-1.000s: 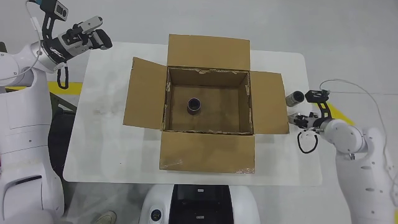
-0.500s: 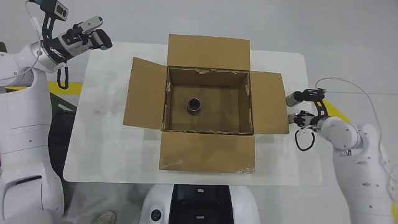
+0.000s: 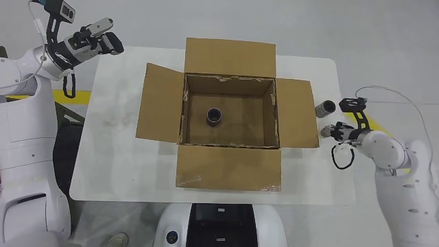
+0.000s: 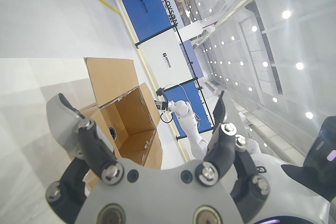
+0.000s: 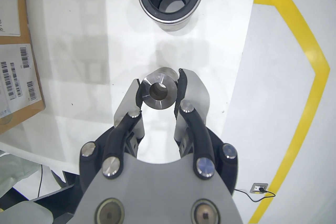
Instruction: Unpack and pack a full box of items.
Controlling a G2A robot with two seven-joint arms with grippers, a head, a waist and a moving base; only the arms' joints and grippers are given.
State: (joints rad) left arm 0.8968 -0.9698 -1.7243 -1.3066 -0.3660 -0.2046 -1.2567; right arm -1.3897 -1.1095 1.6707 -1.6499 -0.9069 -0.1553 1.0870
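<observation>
My right gripper [image 5: 159, 90] clamps a small steel bushing [image 5: 153, 101] at the table's [image 3: 110, 151] right edge, beside the box [image 3: 230, 171]. My left gripper [image 3: 110, 34] hangs open over the far-left corner.

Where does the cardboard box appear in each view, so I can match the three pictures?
Top view: the cardboard box stands open mid-table, flaps spread.
Left wrist view: the box is seen from one side, inside showing.
Right wrist view: a labelled flap of it, near the right hand shut on a metal cylinder.
Shared landmark: the white table under the box.
</observation>
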